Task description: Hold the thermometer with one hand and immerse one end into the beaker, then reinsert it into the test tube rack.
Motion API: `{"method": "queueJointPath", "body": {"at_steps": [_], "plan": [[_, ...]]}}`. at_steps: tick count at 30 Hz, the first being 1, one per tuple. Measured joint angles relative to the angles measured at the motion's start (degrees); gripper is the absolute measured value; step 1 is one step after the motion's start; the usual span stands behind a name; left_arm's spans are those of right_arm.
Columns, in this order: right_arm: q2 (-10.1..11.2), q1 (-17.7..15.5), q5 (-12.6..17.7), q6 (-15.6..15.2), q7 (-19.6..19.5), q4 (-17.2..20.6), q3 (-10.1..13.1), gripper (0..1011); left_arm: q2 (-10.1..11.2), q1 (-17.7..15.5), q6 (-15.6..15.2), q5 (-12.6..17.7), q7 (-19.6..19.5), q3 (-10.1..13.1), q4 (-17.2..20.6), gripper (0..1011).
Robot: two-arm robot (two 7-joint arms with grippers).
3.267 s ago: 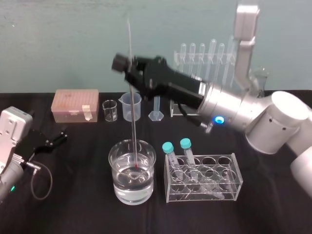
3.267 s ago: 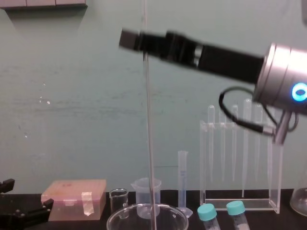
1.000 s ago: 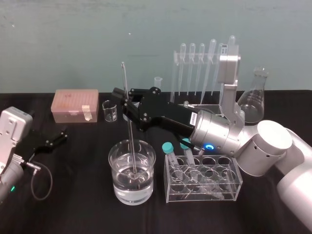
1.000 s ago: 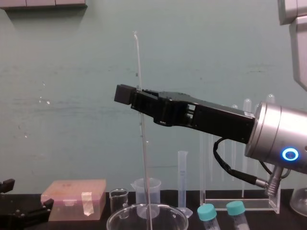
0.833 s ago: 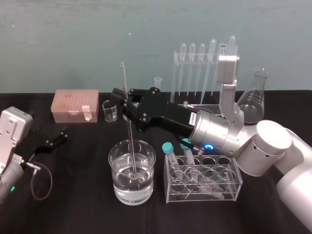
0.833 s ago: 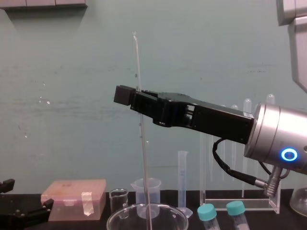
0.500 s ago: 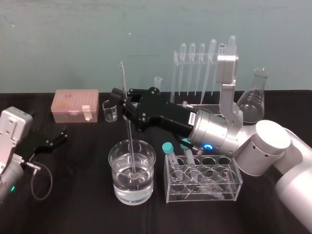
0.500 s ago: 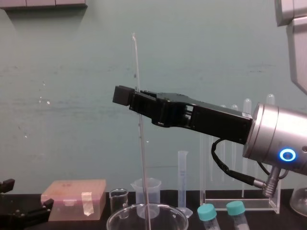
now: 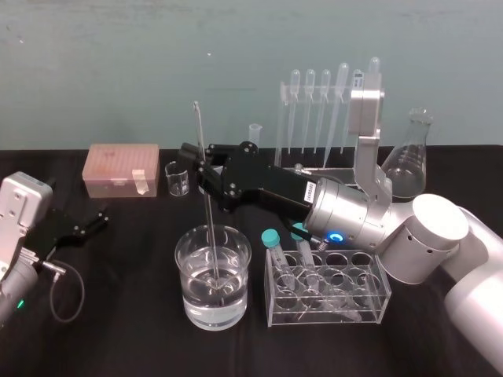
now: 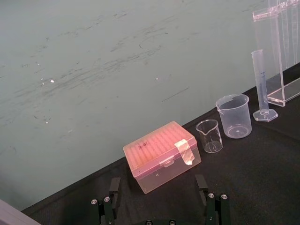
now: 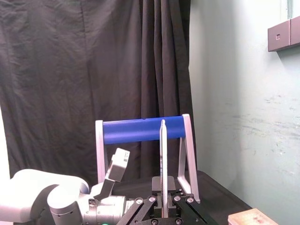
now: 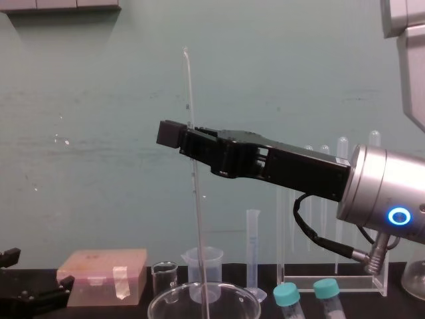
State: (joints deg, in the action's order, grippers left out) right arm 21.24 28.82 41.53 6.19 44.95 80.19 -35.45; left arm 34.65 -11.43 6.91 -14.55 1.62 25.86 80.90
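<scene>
We judge the immersion step to be in hand; our right gripper (image 9: 203, 161) is clamped on the thermometer (image 9: 209, 220) partway down its length, with the rod near upright; below the gripper its lower end dips into the water of the beaker (image 9: 182, 271); the test tube rack (image 12: 352, 284) stands below the gripper, off to its right; next, we reckon, comes a straight lift clear of the rim, then a carry back to a rack hole; our left gripper (image 9: 90, 222) rests parked with fingers spread, far to the left on the surface (image 9: 126, 330).
</scene>
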Motion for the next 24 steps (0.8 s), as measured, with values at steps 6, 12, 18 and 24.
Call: {"method": "queueJointPath", "body": {"at_steps": [6, 12, 18, 24], "plan": [[0.0, -0.1, 0.1, 0.0, 0.0, 0.1, 0.0, 55, 0.0, 0.0, 0.0, 0.0, 0.0, 0.0, 0.0, 1008], [0.1, -0.2, 0.2, -0.1, 0.0, 0.2, 0.0, 55, 0.0, 0.0, 0.0, 0.0, 0.0, 0.0, 0.0, 1008], [0.1, -0.2, 0.2, -0.2, -0.1, 0.4, 0.1, 55, 0.0, 0.0, 0.0, 0.0, 0.0, 0.0, 0.0, 1008], [0.1, -0.2, 0.2, -0.2, -0.2, 0.4, 0.1, 55, 0.0, 0.0, 0.0, 0.0, 0.0, 0.0, 0.0, 1008]]}}
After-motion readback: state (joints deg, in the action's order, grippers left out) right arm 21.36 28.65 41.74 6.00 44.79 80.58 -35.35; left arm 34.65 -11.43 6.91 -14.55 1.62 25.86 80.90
